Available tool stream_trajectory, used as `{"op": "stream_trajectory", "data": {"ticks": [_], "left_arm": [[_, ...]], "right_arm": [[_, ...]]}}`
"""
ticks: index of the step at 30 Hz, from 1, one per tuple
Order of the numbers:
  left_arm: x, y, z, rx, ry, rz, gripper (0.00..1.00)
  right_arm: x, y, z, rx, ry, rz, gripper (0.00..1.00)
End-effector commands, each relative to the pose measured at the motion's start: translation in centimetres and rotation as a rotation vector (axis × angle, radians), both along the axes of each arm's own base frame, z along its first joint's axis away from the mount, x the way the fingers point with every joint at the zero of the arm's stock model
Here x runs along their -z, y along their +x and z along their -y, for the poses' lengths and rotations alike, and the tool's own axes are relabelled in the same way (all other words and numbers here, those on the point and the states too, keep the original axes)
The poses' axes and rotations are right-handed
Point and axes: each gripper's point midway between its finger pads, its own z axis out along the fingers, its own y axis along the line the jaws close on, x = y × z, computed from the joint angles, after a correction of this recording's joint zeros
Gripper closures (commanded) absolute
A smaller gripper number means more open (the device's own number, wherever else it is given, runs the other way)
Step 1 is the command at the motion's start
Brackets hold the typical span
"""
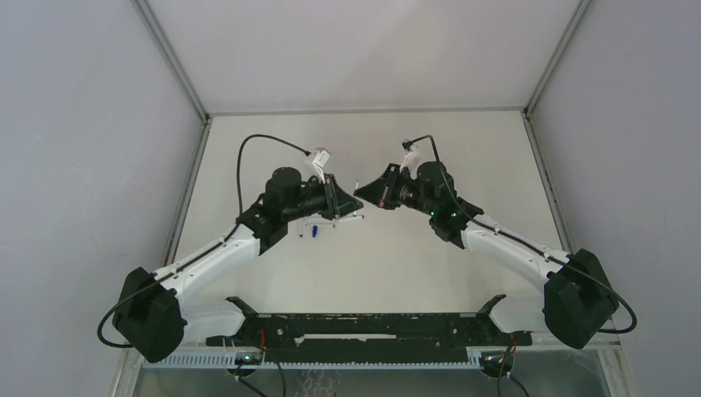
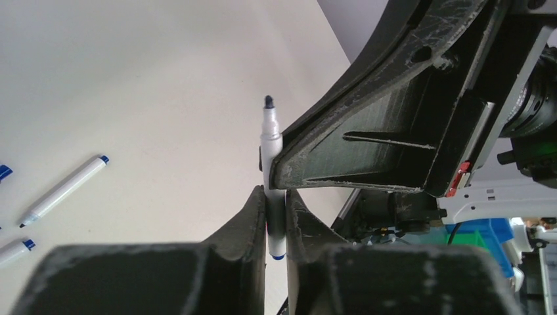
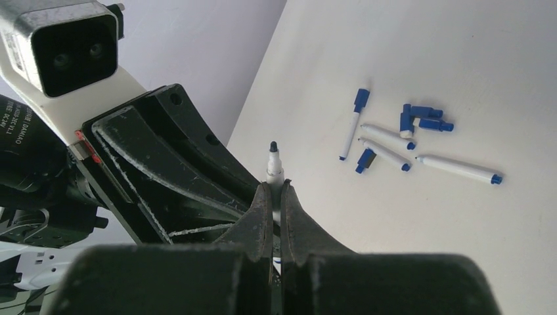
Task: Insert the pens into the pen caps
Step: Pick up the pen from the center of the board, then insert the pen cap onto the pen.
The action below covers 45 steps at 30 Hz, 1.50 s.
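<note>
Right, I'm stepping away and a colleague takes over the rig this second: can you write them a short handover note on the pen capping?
The left gripper has its fingers closed against the held pen, low on the barrel.
The right gripper is shut on the same pen, bare tip up.
The other pens and loose pen caps lie clustered on the table near the left gripper.
Done: one capped-looking pen, though it is hard to be sure.
Left: cap the held pen (neither gripper holds a cap), then the loose ones.
</note>
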Motion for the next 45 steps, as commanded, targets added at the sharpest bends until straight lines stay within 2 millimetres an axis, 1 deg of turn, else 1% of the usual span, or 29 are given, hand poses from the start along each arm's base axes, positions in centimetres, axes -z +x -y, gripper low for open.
{"op": "stream_trajectory", "data": {"ticks": [1,4,5,10,12,14,15,19,20,21,23,27,29,32,34,37,41,42,43,45], "left_arm": [[-3.2,0.2,0.9,0.02,-0.051,0.07,0.9],[-3.3,0.9,0.4,-0.011,-0.011,0.078,0.99],[-3.2,1.3,0.2,-0.029,0.008,0.079,1.0],[-4.0,2.3,-1.0,-0.066,0.026,0.106,1.0],[-4.4,2.8,-1.8,-0.087,0.021,0.119,1.0],[-4.8,3.4,-2.9,-0.119,0.022,0.129,1.0],[-4.6,3.7,-3.6,-0.139,0.029,0.124,1.0],[-4.0,5.0,-8.0,-0.257,0.077,0.123,1.0],[-3.6,5.3,-9.4,-0.298,0.119,0.131,1.0],[-3.7,5.6,-11.2,-0.369,0.169,0.147,1.0],[-3.9,5.5,-13.7,-0.448,0.25,0.178,1.0],[-5.7,4.4,-17.2,-0.558,0.341,0.28,1.0],[-6.9,3.9,-19.3,-0.655,0.358,0.317,1.0],[-8.3,2.7,-21.7,-0.766,0.362,0.355,1.0],[-9.0,1.8,-22.8,-0.812,0.353,0.372,1.0],[-9.0,0.6,-23.1,-0.81,0.343,0.388,1.0],[-7.3,-0.3,-23.0,-0.783,0.359,0.359,1.0],[-7.0,-0.4,-22.9,-0.78,0.347,0.362,1.0],[-6.5,-0.6,-22.9,-0.777,0.335,0.365,1.0],[-6.2,-0.9,-23.2,-0.812,0.294,0.365,1.0]], "right_arm": [[-2.8,-0.1,-0.3,0.0,0.055,0.076,1.0],[-2.9,-0.3,-0.2,-0.015,0.04,0.103,0.99],[-3.0,-0.3,-0.1,-0.02,0.032,0.117,0.96],[-4.2,-0.6,0.8,-0.029,0.014,0.2,0.72],[-4.7,-0.6,1.2,-0.033,0.008,0.232,0.66],[-5.1,-0.6,1.8,-0.023,-0.002,0.255,0.62],[-5.1,-0.5,2.1,-0.014,-0.013,0.261,0.61],[-3.9,-0.1,2.9,0.036,-0.083,0.253,0.61],[-3.5,0.1,2.9,0.053,-0.102,0.25,0.61],[-3.0,0.2,2.8,0.072,-0.12,0.243,0.62],[-2.0,0.6,2.6,0.127,-0.164,0.236,0.62],[0.6,0.6,0.9,0.157,-0.271,0.198,0.61],[2.1,0.6,-0.8,0.138,-0.317,0.148,0.61],[4.8,0.2,-3.3,0.098,-0.377,0.052,0.6],[6.3,0.1,-5.0,0.088,-0.405,-0.01,0.59],[8.4,-0.2,-7.5,0.061,-0.47,-0.073,0.57],[10.7,-0.7,-9.9,0.029,-0.572,-0.122,0.53],[11.6,-0.8,-10.5,0.024,-0.603,-0.131,0.53],[11.6,-0.7,-11.1,0.026,-0.621,-0.128,0.53],[12.3,-0.6,-11.7,0.042,-0.676,-0.13,0.53]]}}
